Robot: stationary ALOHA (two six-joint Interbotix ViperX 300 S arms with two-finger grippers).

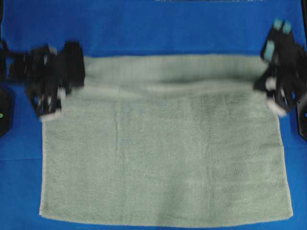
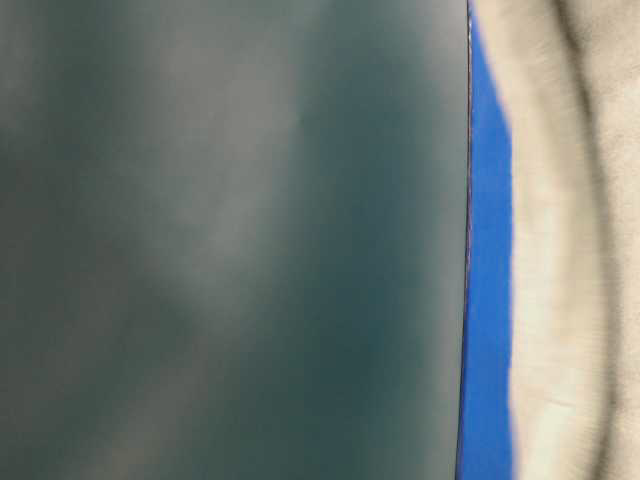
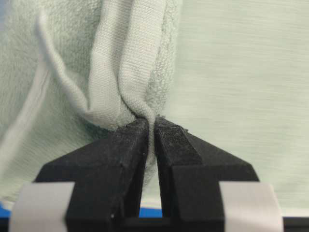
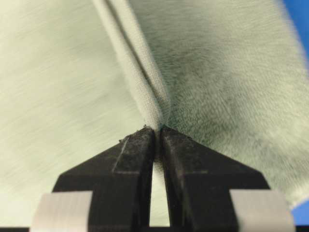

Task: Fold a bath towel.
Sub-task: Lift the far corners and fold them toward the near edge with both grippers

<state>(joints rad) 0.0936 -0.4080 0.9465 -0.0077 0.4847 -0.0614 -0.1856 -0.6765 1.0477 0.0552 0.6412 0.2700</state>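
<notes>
The left hand (image 3: 150, 126) is clenched on the bath towel (image 1: 163, 158), its two black fingers (image 3: 128, 145) pinching the lighter hemmed edge (image 3: 123, 63) where the band bunches into a pleat just above the tips. The right hand (image 4: 157, 133) grips the same way, clamped on a doubled ridge of hem (image 4: 140, 63) that runs away from its tips. Pinching the hem rather than the pile probably gives each hand a firmer, thinner bite that is less likely to slip.

Seen from overhead, the left hand (image 1: 53, 91) and right hand (image 1: 278, 86) sit at opposite ends of the towel's far edge, which is carried over the cloth toward the near side, forming a raised, shadowed band (image 1: 168, 79) across the width. Holding both corners at once likely keeps that edge straight, so the fold lands square.

The rest of the towel lies flat on the blue-covered counter (image 1: 144, 33), its near edge toward the bottom of the overhead view. The fold looks well under way.
</notes>
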